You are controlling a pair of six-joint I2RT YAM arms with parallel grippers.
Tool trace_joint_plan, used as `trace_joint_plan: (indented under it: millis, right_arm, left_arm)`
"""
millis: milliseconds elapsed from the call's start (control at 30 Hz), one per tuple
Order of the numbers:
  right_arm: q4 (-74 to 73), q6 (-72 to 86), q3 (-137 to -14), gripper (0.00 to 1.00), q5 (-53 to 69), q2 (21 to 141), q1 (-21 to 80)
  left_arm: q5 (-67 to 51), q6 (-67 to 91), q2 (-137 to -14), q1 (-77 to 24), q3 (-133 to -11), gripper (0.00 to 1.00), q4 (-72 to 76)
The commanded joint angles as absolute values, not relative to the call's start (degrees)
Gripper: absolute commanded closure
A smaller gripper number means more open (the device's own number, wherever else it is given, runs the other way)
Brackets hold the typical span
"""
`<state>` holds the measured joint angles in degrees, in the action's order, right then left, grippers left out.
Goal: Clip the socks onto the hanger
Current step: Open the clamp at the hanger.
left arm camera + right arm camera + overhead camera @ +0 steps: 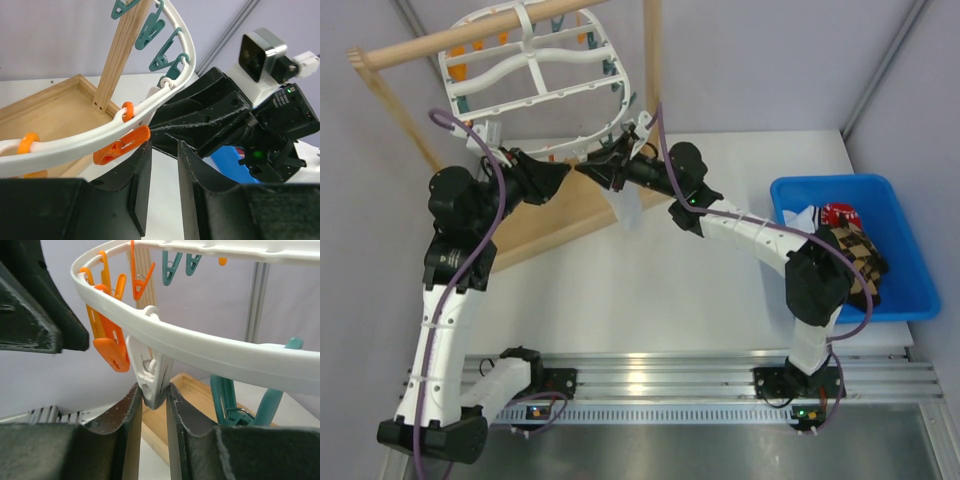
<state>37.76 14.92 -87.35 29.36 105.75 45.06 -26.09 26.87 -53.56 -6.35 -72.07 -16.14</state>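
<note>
- The hanger [200, 347] hangs from a wooden pole [470, 35] at the far left of the desk [650, 290].
- The right claw [152, 390] is squeezed tight on a white clip [150, 380] under the hanger's rim.
- The left claw [162, 150] is open a little and holds nothing. An orange clip [122, 148] sits just above it.
- A white sock [625, 208] hangs under the two claws.
- More socks [855, 250] lie in a blue bin [840, 183] on the right.
</note>
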Motion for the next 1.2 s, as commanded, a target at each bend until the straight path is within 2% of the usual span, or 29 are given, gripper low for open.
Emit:
trace_joint_plan:
  millis: [0, 267, 433, 733, 1067, 1167]
  right_arm:
    - [39.29, 10.73, -86.66, 0.89, 26.72, 100.55, 46.67]
    - [35.60, 6.42, -86.31, 0.92, 23.03, 98.96, 48.43]
    - [32.88, 3.43, -86.66, 1.00, 20.83, 98.53, 49.31]
    - [30.76, 1.67, -85.78, 1.00, 17.93, 97.56, 50.80]
    - [30.15, 1.85, -85.96, 1.00, 17.75, 97.29, 51.42]
    - [30.41, 2.28, -85.52, 1.00, 18.71, 97.12, 51.50]
  left_arm:
    - [-27.25, 29.00, -54.58, -6.15, -73.83, 0.68, -13.98]
    - [-25.93, 30.58, -55.90, -6.15, -74.09, 0.66, -11.43]
    - [-25.75, 31.81, -55.81, -6.24, -73.39, 0.63, -9.49]
    - [-22.77, 31.82, -57.13, -6.33, -73.13, 0.62, -8.70]
    - [-19.34, 28.92, -58.01, -7.82, -72.51, 0.65, -8.70]
    - [-18.64, 28.57, -58.36, -7.91, -72.60, 0.70, -9.40]
